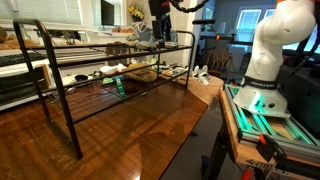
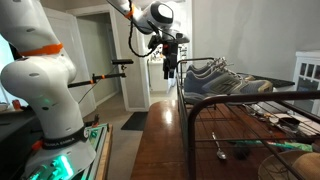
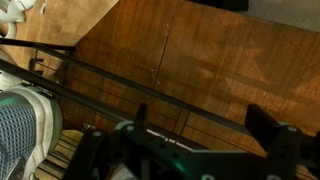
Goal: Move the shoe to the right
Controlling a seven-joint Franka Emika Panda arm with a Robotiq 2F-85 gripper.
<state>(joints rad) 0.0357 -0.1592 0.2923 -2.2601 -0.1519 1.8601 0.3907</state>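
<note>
The shoe, a low grey-blue sneaker with a pale sole, lies on the top shelf of the black wire rack. It also shows in an exterior view and at the left edge of the wrist view. My gripper hangs just beyond the shoe's end, at the rack's long side rail, apart from the shoe. In the wrist view the gripper is open and empty, with rack wires and the wooden table below it.
The rack stands on a wooden table. Small tools and a green object lie on the table under and behind the rack. White shoes sit on the table by the rack's far end. The robot base stands beside the table.
</note>
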